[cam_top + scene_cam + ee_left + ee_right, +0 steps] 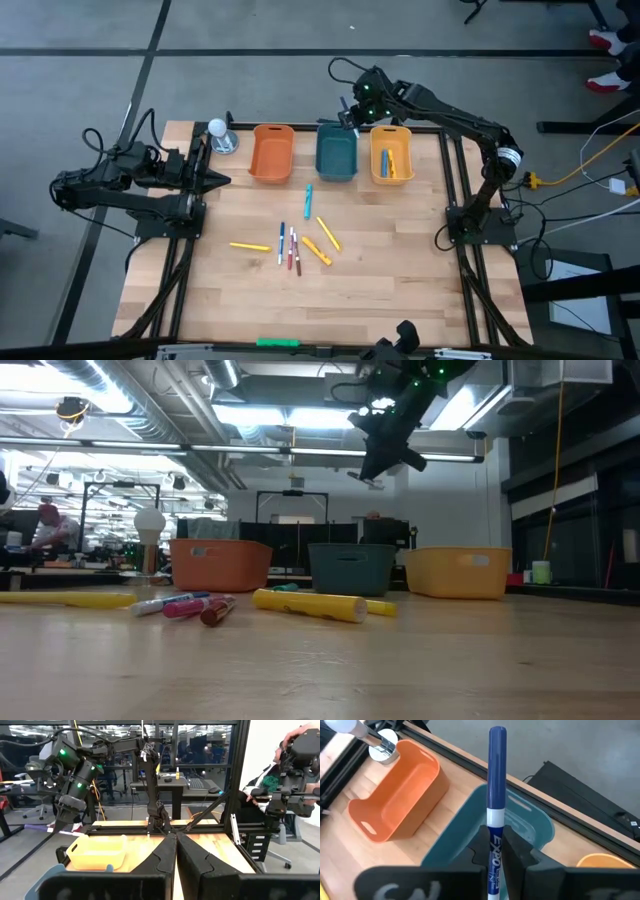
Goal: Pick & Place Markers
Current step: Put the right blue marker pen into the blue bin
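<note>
I've got a blue-capped marker pinched in the right gripper, hanging above the teal bin, between the orange bin and the yellow bin. This looks like the drop step. Next I need to line up over the teal bin's opening and release. Other markers lie mid-table. The left gripper is parked at the left edge, fingers pressed together.

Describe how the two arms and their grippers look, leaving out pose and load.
Both arms are dark, nearly black, jointed links with black cables looped along them. The right arm shows green indicator lights near its wrist and a white band at its elbow. The left arm is all black. The left gripper has two matte black, wedge-shaped fingers.
</note>
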